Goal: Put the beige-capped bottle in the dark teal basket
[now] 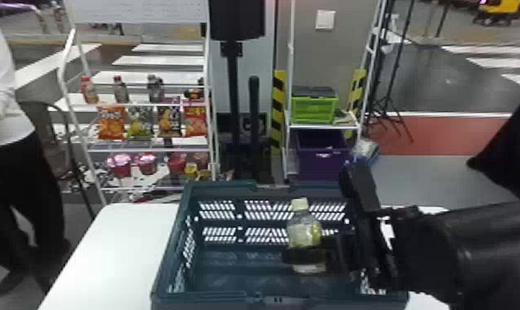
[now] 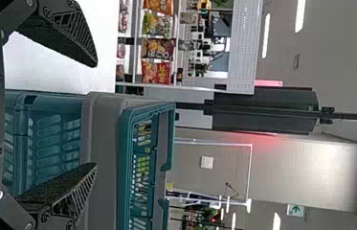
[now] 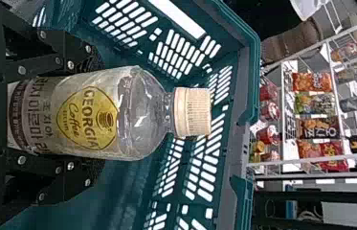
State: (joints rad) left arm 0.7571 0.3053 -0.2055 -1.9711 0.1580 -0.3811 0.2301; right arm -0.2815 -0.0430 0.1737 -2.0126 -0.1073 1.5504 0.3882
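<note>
Inside the dark teal basket [image 1: 213, 296], which stands on the white desk [image 1: 118, 243] between its left and right edges, the beige-capped bottle [image 1: 302, 231] is located nearer the basket's right wall than its left; the bottle is nearly upright, cap end up, with a slight lean. The right gripper [image 1: 306, 250] enters over the basket's right side; its fingers are closed on the bottle's lower body, one on each side, with the cap and shoulder exposed above them; contact between the bottle's base and the basket floor cannot be determined. The left gripper [image 2: 94, 115] has its fingers spread wide apart, with the basket beyond them. Behind the desk, a white wire rack [image 1: 147, 104] carries bottles, snack bags [image 1: 111, 123] and cups [image 1: 120, 165]; farther right, a lime-green crate [image 1: 314, 109] rests on a shelf above a purple bin [image 1: 320, 163].
</note>
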